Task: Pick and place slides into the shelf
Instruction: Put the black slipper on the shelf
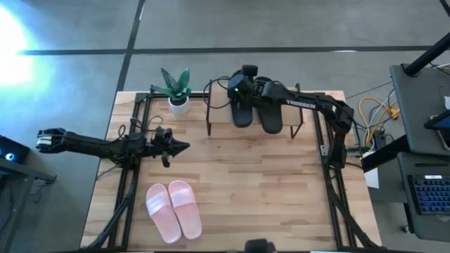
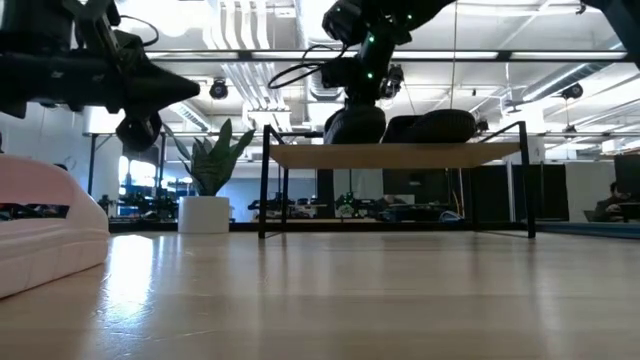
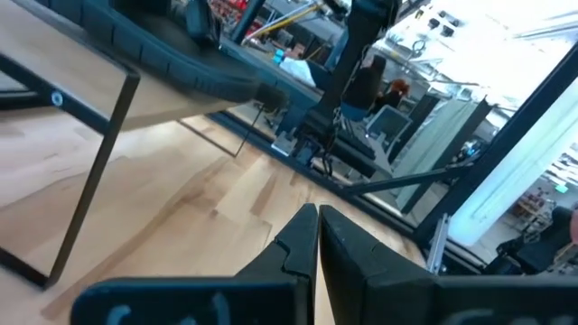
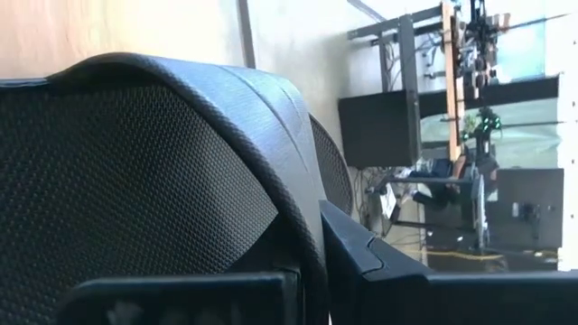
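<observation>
Left gripper (image 1: 184, 147) hangs above the bare surface (image 1: 267, 183), well to the left of the shelf (image 1: 254, 112) and short of its front edge; its fingers are clenched together with nothing between them, as the left wrist view confirms. A potted plant (image 1: 178, 90) stands just left of the shelf, toward the rear edge of the surface. The pink slides (image 1: 174, 209) lie side by side on the surface, well in front of the shelf and to its left, near the front edge, not touching either gripper. The shelf stands at the rear centre of the surface, its wooden top board carried on thin black legs. Two black slides (image 1: 256, 111) sit side by side on the top board. Right gripper (image 1: 238, 90) is over the left-hand black slide (image 4: 163, 153) at the shelf's rear, clenched on that slide's strap; the right wrist view shows the strap pinched between the fingers. The right-hand black slide (image 1: 271, 114) lies free beside it.
</observation>
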Controlling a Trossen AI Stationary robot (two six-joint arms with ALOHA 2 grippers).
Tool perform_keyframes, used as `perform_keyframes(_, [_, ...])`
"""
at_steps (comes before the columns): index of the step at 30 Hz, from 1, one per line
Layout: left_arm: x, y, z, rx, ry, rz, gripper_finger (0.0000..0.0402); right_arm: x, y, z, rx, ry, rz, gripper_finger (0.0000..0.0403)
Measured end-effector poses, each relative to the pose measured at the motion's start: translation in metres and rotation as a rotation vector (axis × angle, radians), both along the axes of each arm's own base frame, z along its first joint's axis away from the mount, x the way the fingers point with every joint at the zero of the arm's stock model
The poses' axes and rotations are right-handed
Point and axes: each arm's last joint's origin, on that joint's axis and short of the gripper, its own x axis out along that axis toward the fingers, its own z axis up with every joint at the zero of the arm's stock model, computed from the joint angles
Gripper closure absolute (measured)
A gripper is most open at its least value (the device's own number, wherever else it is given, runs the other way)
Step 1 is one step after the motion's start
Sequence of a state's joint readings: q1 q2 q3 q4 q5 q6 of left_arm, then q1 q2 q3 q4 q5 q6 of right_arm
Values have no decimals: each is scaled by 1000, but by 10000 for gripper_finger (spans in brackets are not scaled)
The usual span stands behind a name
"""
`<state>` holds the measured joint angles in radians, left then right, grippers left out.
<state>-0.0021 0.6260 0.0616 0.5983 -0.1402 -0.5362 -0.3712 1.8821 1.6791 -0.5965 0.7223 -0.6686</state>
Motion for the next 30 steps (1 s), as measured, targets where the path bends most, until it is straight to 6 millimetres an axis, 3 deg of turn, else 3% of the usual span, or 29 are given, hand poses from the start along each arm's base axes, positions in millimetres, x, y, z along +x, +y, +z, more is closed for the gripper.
perform_keyframes(6, [2,0,-2,-1,17,0,402,-2,-2,-4,20,22,-11,377])
perform_keyframes(18, [2,0,0,-7,-2,-1,402,-9,6,-4,84,6,-65,274])
perform_keyframes(30, [2,0,0,-9,-1,-1,402,-22,47,17,133,-18,-56,243])
